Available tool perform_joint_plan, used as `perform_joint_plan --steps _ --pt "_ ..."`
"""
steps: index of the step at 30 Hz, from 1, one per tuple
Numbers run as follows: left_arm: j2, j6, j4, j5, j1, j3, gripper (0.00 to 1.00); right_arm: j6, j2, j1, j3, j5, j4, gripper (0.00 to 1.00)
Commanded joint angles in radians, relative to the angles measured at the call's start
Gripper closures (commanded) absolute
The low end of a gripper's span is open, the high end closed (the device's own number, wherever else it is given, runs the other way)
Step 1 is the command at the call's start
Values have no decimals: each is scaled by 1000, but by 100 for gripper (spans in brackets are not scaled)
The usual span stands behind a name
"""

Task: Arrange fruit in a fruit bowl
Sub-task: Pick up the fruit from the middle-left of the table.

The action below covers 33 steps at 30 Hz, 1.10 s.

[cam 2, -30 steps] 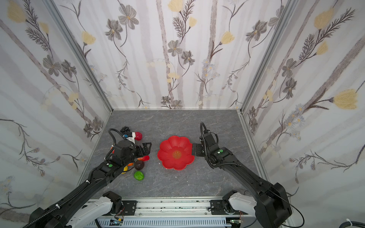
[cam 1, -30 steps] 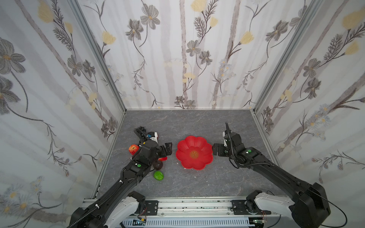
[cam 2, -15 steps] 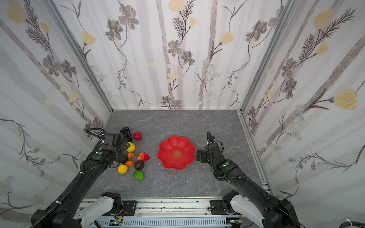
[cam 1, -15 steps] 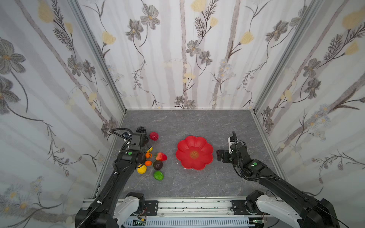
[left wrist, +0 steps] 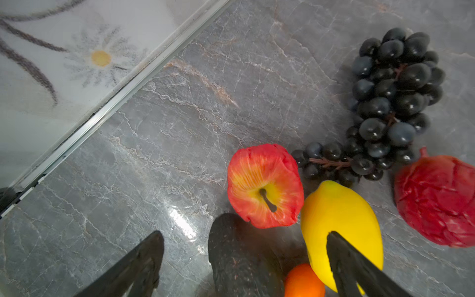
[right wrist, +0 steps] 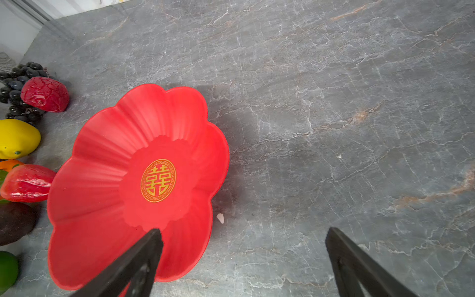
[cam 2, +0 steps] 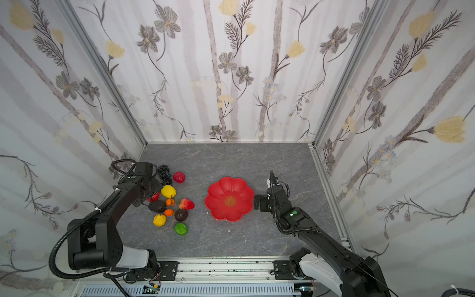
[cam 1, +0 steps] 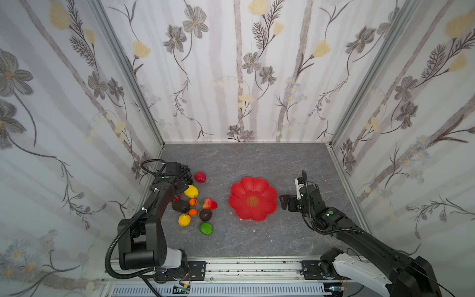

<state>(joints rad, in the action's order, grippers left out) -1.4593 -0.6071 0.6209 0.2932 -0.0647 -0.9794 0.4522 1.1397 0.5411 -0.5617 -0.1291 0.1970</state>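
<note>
Red bowl (cam 1: 267, 191) rim beside wide-open empty right end effector (cam 1: 283, 203); left end effector (left wrist: 244, 235) also open and empty, but over the fruit

Only readable sign: a gold round emblem (right wrist: 158, 180) at the centre of the red fruit bowl (right wrist: 102, 133). It shows the Chinese double-happiness char. 囍 inside a fret-pattern ring, sharp in the right wrist view. In both top views the emblem (cam 1: 252, 201) (cam 2: 230, 201) is just a gold blob, not legible, & a white tag (cam 1: 299, 183) on the right arm carries print too small to read.
</note>
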Motion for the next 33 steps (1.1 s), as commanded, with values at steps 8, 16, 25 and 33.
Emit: perform_joint_plan --steps 8,16,25,33 --pt "-159 20 -25 -37 -29 -68 9 6 0 1 4 25 -54 1" --pt "-210 21 -57 -77 -52 -68 26 5 9 2 2 26 -59 1" --pt "-216 20 -84 -99 -63 -52 31 1 15 2 -1 17 -55 1" --pt "-201 18 -81 -95 -62 -45 38 0 15 1 -1 17 -56 1"
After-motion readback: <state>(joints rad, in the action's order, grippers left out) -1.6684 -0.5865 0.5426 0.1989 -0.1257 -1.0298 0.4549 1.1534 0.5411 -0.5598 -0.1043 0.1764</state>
